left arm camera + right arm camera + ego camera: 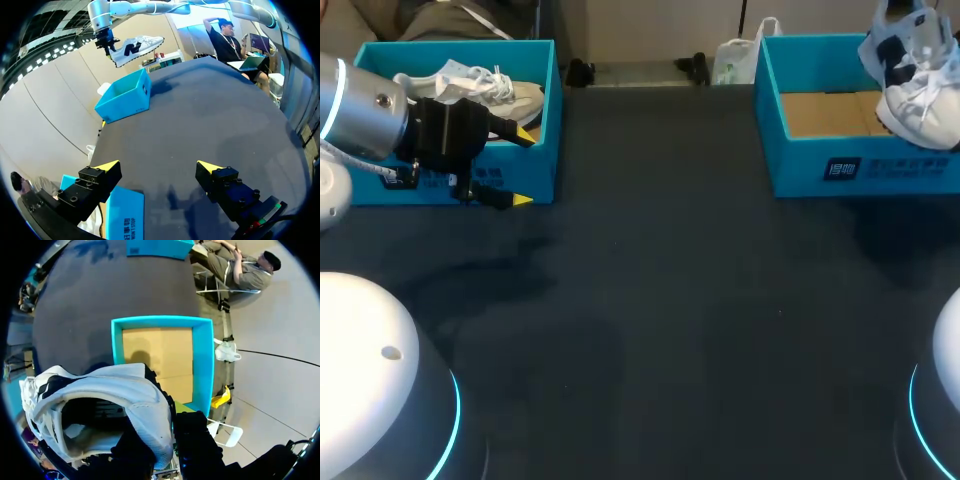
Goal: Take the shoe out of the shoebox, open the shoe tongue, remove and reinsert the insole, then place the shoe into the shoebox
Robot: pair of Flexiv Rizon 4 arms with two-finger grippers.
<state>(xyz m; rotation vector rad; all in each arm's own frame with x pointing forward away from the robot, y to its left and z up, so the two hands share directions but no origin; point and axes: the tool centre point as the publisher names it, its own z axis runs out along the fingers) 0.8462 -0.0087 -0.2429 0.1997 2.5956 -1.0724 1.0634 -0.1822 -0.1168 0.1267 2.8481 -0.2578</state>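
— Where is the shoe right now?

— I have the shoe (915, 70) up in the air over the right shoebox (840, 150), clear of its rim. My right fingers (195, 440) are clenched on it at the heel end.

— What does it look like?

— It's a low lace-up sneaker. It has white and pale grey panels, dark navy patches, white laces and a thick white sole. From my left wrist camera I see a dark emblem on its side, which I do not read off. My right wrist camera looks straight into the opening. The inside is shadowed, and the padded collar is smooth and rounded.

— And the box under it?

— It's bright teal cardboard, rectangular and open, with a plain brown cardboard floor. Its front wall carries a small dark label (841, 169) with white print, too small for me to make out.

— Your other arm?

— My left fingers (495, 195) are released, spread wide with nothing between them. They sit at the front right corner of the left shoebox (545, 110), which is the same teal. A second shoe (490, 90), off-white with white laces, lies inside it. The two boxes stand well apart on the dark, matte counter (670, 300).
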